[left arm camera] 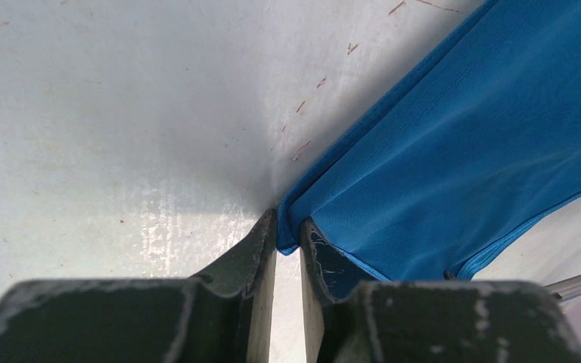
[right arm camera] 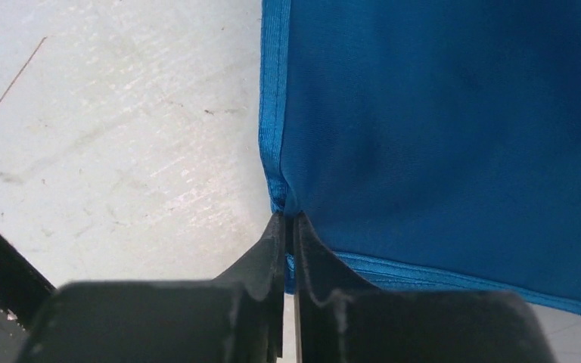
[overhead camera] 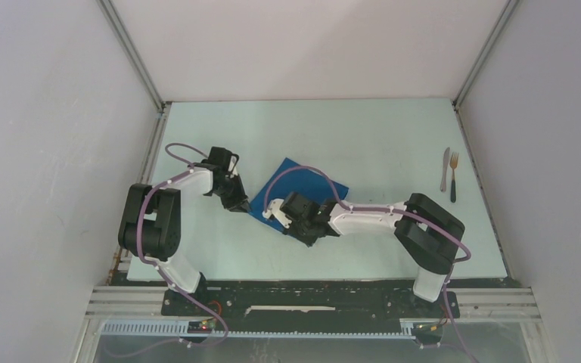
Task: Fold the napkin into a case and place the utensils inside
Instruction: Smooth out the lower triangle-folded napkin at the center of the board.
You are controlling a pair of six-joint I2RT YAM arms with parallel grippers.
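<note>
The bright blue napkin (overhead camera: 302, 185) lies at a slant in the middle of the table, partly under the right arm. My left gripper (overhead camera: 240, 204) is at its left corner. In the left wrist view the left gripper (left arm camera: 287, 227) is shut on that corner of the napkin (left arm camera: 461, 151). My right gripper (overhead camera: 271, 218) is at the near corner, and in its wrist view the right gripper (right arm camera: 287, 219) is shut on the hemmed corner of the napkin (right arm camera: 439, 121). The utensils, a silvery knife (overhead camera: 445, 168) and a dark-handled fork (overhead camera: 453, 178), lie side by side at the far right.
The pale table (overhead camera: 363, 136) is enclosed by white walls at the back and both sides. A purple cable from the right arm loops over the napkin. The dark base rail runs along the near edge.
</note>
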